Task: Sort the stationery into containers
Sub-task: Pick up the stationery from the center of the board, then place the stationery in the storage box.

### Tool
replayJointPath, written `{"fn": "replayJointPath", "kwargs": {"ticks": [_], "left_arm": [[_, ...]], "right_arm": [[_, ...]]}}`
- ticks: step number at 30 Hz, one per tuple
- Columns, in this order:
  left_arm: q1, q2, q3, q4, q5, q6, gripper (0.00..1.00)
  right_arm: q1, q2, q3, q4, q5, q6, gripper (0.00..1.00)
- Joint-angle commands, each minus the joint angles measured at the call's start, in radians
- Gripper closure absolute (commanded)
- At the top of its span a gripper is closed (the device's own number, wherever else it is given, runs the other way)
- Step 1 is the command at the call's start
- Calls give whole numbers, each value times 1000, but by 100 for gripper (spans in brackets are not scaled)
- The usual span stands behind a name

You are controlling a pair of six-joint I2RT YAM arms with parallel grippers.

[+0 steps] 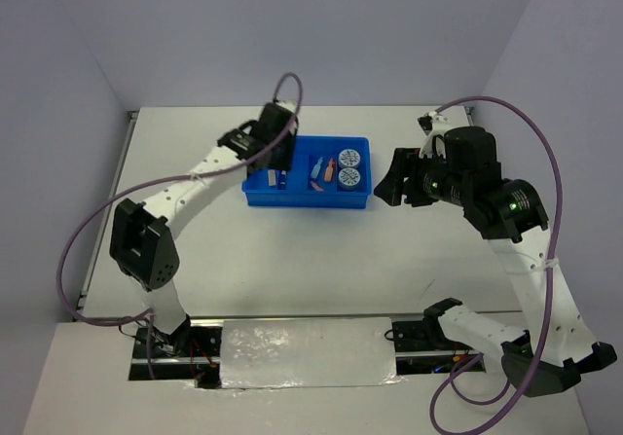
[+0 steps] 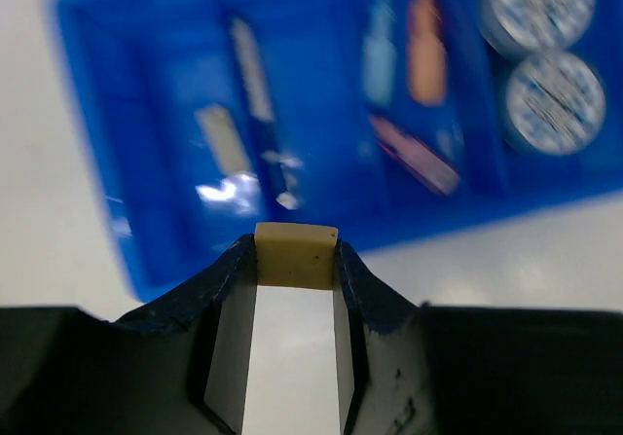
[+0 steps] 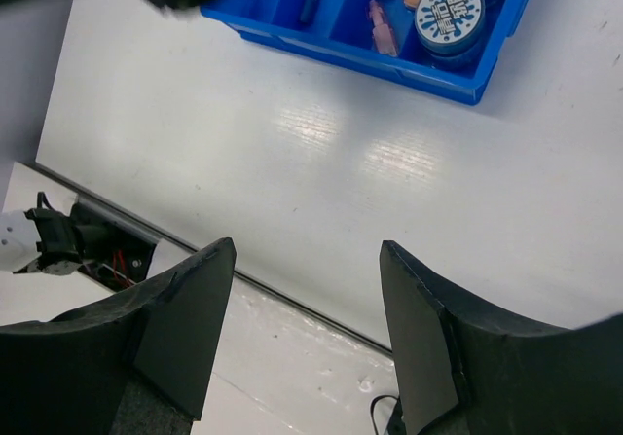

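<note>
The bright blue tray (image 1: 307,200) with four compartments sits at the table's middle back. My left gripper (image 1: 261,160) hovers over its left end, shut on a tan eraser block (image 2: 296,258) pinched between the fingertips. In the left wrist view the tray (image 2: 97,85) holds a grey eraser (image 2: 222,138), a blue-white pen (image 2: 255,75), a pink capsule (image 2: 417,155), an orange capsule (image 2: 425,46) and two lidded tubs (image 2: 555,102). My right gripper (image 1: 389,188) is open and empty, just right of the tray; in its own view it (image 3: 307,255) hangs above bare table.
The lidded tubs (image 1: 351,165) fill the tray's right compartment. A light blue piece (image 2: 380,51) lies beside the orange capsule. The table's near edge and a slot with cables (image 3: 88,250) lie below my right gripper. White walls enclose the table.
</note>
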Motion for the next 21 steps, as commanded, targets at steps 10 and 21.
{"fn": "replayJointPath", "kwargs": {"ticks": [10,21], "left_arm": [[257,371,409,-136,56,126,53],[281,324,443,-162,42,55,11]], "right_arm": [[-1,22,90,-14,-30,-7,31],[-2,39,121,-51,-21,-29,31]]}}
